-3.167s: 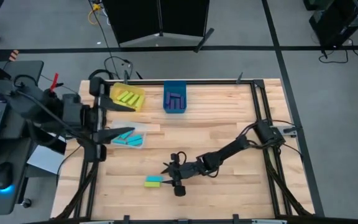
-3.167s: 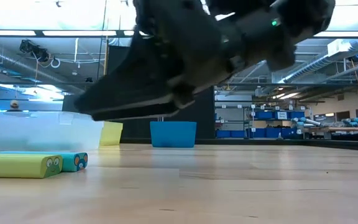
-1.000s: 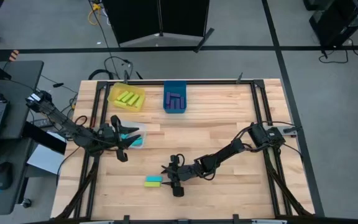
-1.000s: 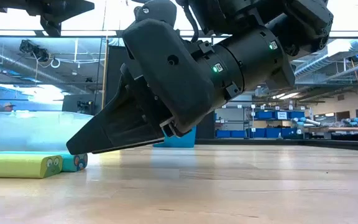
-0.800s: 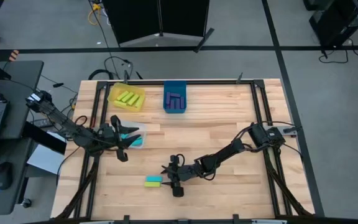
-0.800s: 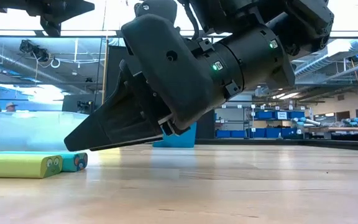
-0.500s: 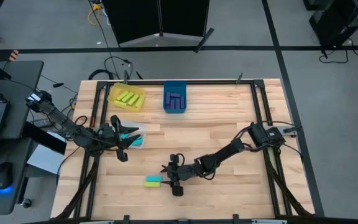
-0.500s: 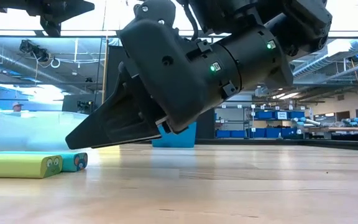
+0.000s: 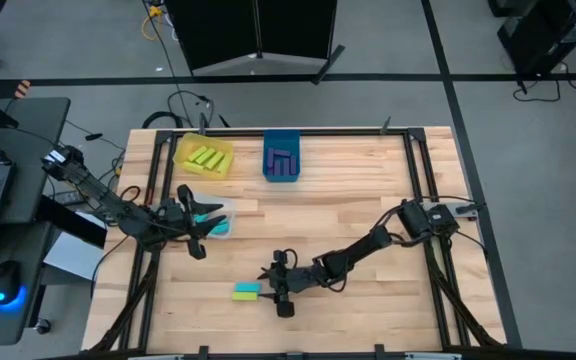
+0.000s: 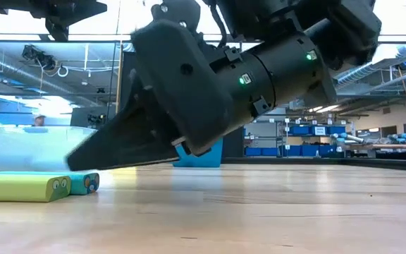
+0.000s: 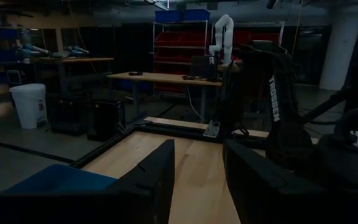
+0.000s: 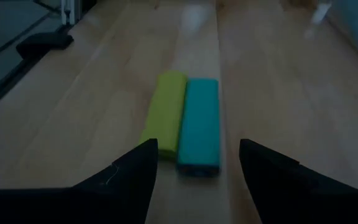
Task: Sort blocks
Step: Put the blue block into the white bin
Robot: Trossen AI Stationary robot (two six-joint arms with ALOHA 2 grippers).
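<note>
Right tool [image 9: 271, 283]: low over the wooden desk [image 9: 348, 210], its two fingers [image 12: 132, 171] spread apart with nothing between them, tips aimed at a pair of blocks just ahead. In the low view the same tool [image 10: 83, 161] hangs tilted, its tips just above the desk surface and close to, but apart from, the pair.

Directly in front of this tool: a lime yellow-green block [image 12: 165, 113] and a teal-cyan block [image 12: 200, 122], lying flat side by side and touching along their long edges. From above they show as one short two-coloured bar [image 9: 247, 291] just beside the tool's tips.

Left tool [image 9: 196, 222]: raised above the clear bin [image 9: 223, 226] at the desk's left edge, well apart from the right tool; its fingers [image 11: 157, 177] stand parted with an empty gap.

Inside the clear bin, beneath the left tool: teal-cyan blocks [image 9: 214, 222].

Farther off, along the desk's far edge: a yellow bin [image 9: 184, 152] holding lime yellow-green blocks [image 9: 206, 158], and beside it a blue bin [image 9: 281, 140] holding dark purple blocks [image 9: 282, 162].

Beyond the desk in the low view: a room with shelving and ceiling lights.
</note>
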